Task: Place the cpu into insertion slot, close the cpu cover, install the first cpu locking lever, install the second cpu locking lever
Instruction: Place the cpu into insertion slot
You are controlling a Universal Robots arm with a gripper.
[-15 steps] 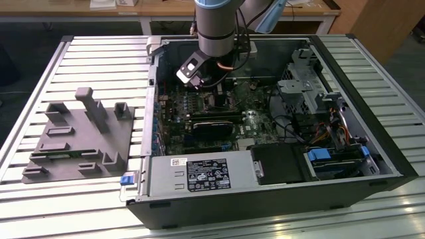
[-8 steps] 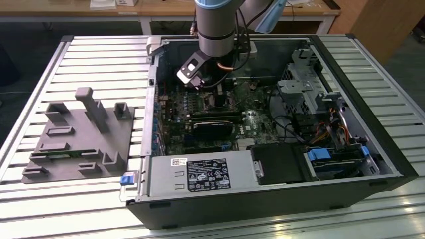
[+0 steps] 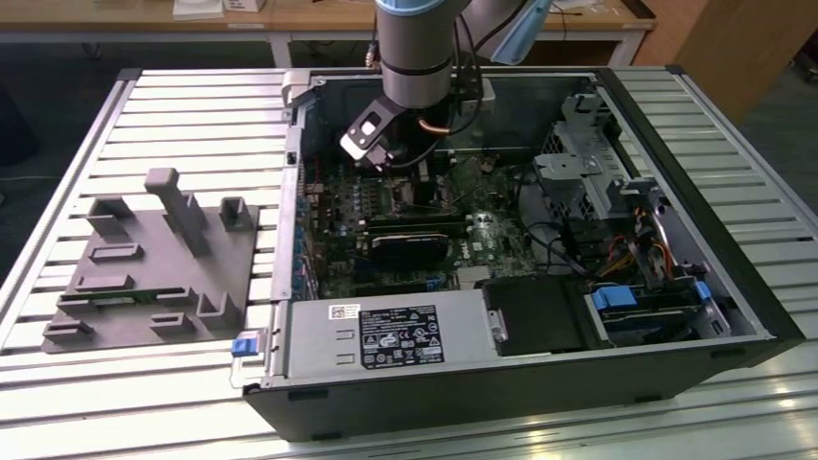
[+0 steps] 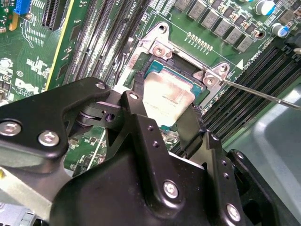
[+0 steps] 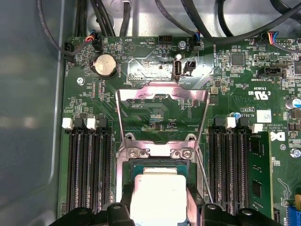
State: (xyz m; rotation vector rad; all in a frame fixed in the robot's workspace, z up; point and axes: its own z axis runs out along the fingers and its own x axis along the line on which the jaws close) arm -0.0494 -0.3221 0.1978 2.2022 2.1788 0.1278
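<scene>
In both wrist views my gripper (image 4: 165, 100) (image 5: 159, 203) is shut on the cpu (image 4: 164, 92) (image 5: 157, 193), a pale silvery square chip with one black finger against each of two opposite sides. The chip sits level, right over the insertion slot (image 4: 162, 70) (image 5: 157, 165), whose dark rim shows past its far edge. I cannot tell whether the chip rests in the slot or hovers just above it. The cpu cover (image 5: 162, 92), a thin silvery frame with a square window, stands swung open beyond the slot. A thin wire lever (image 4: 263, 94) (image 5: 205, 174) lies loose beside the slot. In the exterior view the gripper (image 3: 381, 158) is down inside the computer case.
Long black memory slots (image 5: 89, 169) (image 5: 228, 165) flank the socket on both sides. A black heatsink block (image 3: 412, 240) lies on the board nearer the case front. The open case wall (image 3: 297, 125) and drive cage (image 3: 581, 163) hem the arm in. A grey parts fixture (image 3: 153, 259) stands on the table at the exterior view's left.
</scene>
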